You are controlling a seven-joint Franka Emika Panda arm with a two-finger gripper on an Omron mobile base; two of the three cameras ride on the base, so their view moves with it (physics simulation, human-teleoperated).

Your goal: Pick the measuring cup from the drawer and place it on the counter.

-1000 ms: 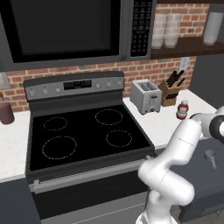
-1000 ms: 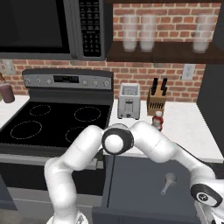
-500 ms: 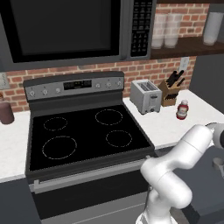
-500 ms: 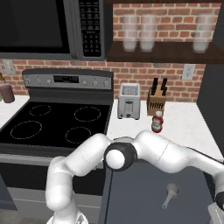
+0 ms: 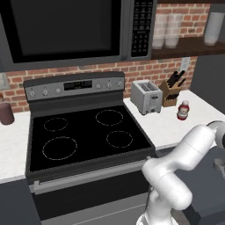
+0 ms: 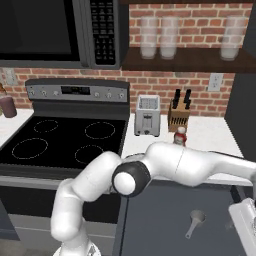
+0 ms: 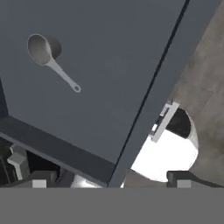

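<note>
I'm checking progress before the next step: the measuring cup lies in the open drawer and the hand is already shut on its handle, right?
Not quite. The measuring cup does lie in the open drawer, but the hand view shows the hand open and well away from the handle.

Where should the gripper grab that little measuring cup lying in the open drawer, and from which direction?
Probably by the handle, from straight above. The measuring cup lies flat on the drawer floor, bowl opening up, its thin straight handle sticking out with bare floor on both sides. Open jaws could straddle the handle across its width near the bowl; the round bowl looks wider and likelier to slip.
</note>
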